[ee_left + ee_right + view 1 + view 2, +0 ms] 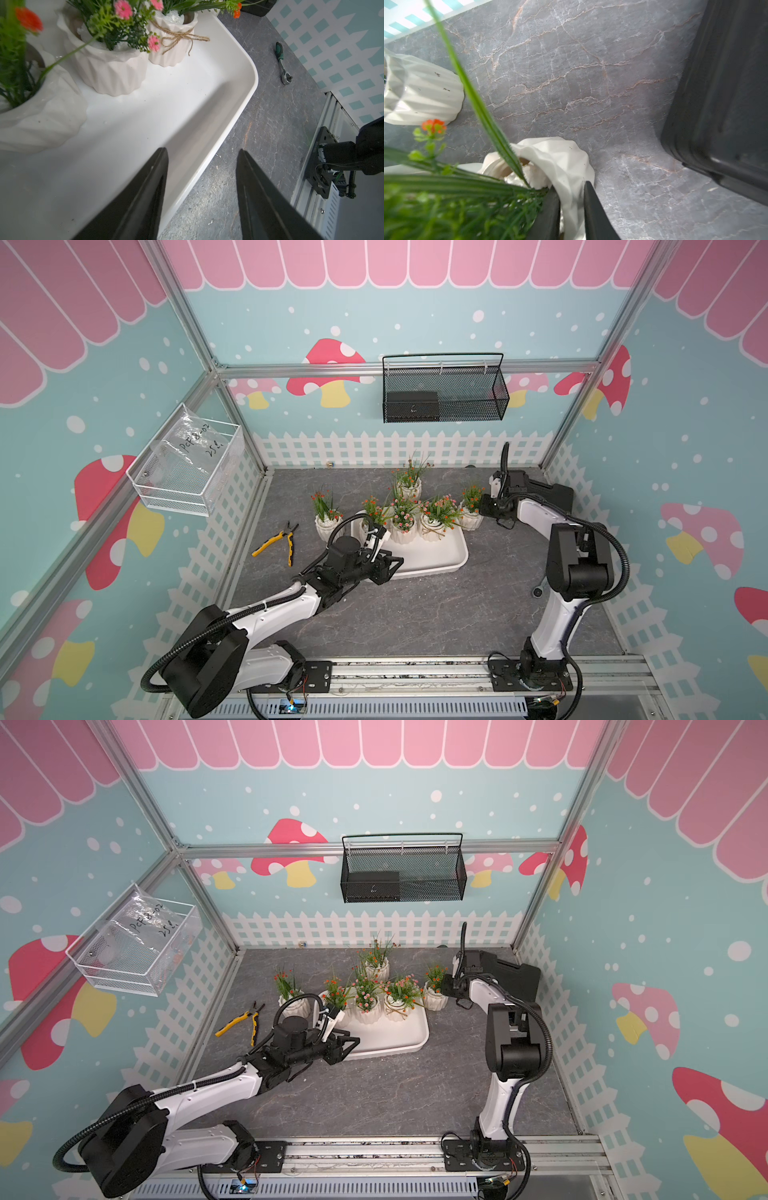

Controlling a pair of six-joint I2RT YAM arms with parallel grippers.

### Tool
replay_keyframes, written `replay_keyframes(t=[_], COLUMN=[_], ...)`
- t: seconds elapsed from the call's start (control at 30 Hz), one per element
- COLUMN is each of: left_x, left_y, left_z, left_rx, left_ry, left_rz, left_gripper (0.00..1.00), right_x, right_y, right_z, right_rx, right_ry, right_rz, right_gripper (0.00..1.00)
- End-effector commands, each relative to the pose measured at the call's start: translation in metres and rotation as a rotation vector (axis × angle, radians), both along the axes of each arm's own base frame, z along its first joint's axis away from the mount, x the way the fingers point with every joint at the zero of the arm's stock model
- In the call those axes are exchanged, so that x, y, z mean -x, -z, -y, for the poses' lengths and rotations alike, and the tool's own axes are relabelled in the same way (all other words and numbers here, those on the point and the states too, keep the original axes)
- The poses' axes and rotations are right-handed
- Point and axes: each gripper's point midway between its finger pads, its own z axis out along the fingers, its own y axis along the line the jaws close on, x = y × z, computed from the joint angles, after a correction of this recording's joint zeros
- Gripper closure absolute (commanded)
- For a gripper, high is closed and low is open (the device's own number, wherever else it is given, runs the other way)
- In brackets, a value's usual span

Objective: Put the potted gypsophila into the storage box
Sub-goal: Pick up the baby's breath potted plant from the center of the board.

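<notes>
My right fingers (pixel 593 212) pinch the wall of a potted gypsophila (pixel 560 158) on the desk (pixel 591 72) — one inside among the grass, one outside — black case (pixel 726 93) just beyond. My left fingers (pixel 261 197), spread and empty, straddle the storage box (pixel 234 108) rim; three pots (pixel 108 68) ahead inside.

bright even light, soft shadows, blurred wrist-view foreground foliage, bowed edges

Teal walls (pixel 374 315) with pink scallops, mushrooms and white fence; grey marble tabletop (pixel 415 614); aluminium frame (pixel 270 372); black basket (pixel 469 398) on back wall.
</notes>
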Motion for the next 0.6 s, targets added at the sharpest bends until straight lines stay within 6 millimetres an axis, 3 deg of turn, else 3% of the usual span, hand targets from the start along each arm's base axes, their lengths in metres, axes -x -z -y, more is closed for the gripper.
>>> replay_keyframes(t=[0.0,0.03,0.3,0.57], left_x=[-0.003,-0.004,-0.001,-0.005], left_y=[-0.018,-0.018,-0.023,-0.025], left_z=[0.003,0.003,0.004,-0.002], left_rx=[0.007,0.006,0.01,0.007], left_ry=[0.004,0.003,0.004,-0.055], left_rz=[0.054,0.055,0.066,0.055], left_gripper=[0.46,0.46,0.46,0.46], right_x=[0.013,0.013,0.023,0.053], right_y=[0.011,-0.003,-0.032,-0.07], right_z=[0.006,0.007,0.008,0.011], right_rx=[0.049,0.048,0.048,0.051], right_ry=[0.01,0.013,0.019,0.028], right_rz=[-0.066,-0.036,0.02,0.096], right_gripper=[0.82,0.83,0.95,1.0])
